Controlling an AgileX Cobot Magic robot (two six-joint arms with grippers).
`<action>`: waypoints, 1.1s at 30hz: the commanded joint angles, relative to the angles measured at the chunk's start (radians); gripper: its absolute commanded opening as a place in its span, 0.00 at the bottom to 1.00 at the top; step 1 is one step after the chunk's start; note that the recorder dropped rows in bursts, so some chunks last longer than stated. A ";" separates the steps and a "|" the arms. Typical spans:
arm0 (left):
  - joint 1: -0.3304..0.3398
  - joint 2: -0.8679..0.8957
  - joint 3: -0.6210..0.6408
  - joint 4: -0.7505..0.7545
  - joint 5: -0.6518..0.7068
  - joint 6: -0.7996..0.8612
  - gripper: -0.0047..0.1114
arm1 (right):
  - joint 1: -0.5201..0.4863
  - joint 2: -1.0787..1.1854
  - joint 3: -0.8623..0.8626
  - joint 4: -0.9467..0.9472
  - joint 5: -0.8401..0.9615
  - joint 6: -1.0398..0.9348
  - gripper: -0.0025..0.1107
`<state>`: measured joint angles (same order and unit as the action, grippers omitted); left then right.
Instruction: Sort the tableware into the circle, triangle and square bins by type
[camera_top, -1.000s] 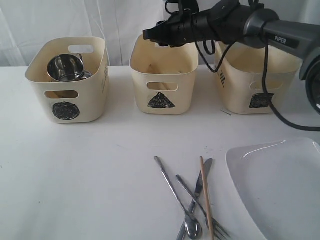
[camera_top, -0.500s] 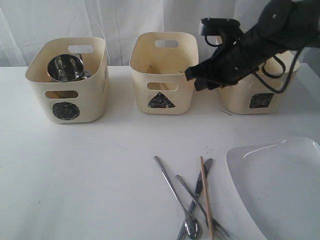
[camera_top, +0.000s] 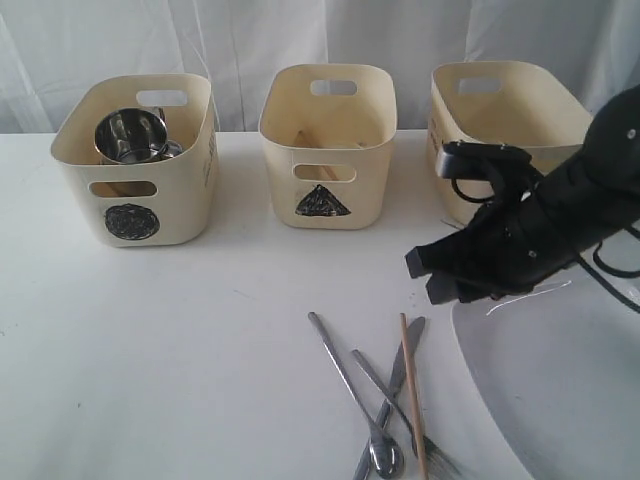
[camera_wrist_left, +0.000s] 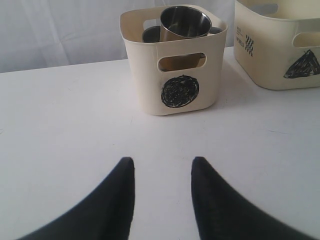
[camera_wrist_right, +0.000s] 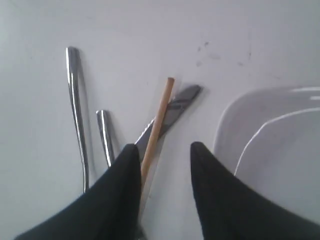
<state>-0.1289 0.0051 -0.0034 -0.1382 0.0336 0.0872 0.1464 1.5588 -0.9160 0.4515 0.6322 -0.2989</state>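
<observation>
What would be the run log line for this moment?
right end effector: open, empty, near cutlery | left end effector: open, empty | mug: in circle bin | plate: on table

a white table (camera_top: 150, 350) before a white curtain (camera_top: 240, 40).

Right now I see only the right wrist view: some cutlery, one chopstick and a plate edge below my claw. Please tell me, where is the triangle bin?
Observer: The triangle bin is the middle one of three bins in a row, behind the cutlery.
Operator: Is the circle bin empty?
Observer: No, the circle bin, on the left end, holds a steel mug.
Operator: And what does the left claw do?
Observer: The left claw is open and holds nothing; it points at the circle bin.
</observation>
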 joint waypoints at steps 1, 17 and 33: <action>0.001 -0.005 0.003 -0.003 -0.006 -0.001 0.41 | 0.039 -0.080 0.082 0.011 -0.023 0.012 0.31; 0.001 -0.005 0.003 -0.003 -0.006 -0.001 0.41 | 0.262 -0.310 0.140 -0.042 0.007 0.112 0.31; 0.001 -0.005 0.003 -0.003 -0.006 -0.001 0.41 | 0.303 -0.375 0.313 -0.234 -0.067 0.374 0.31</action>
<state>-0.1289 0.0051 -0.0034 -0.1382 0.0336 0.0872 0.4471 1.1908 -0.6183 0.2322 0.5874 0.0420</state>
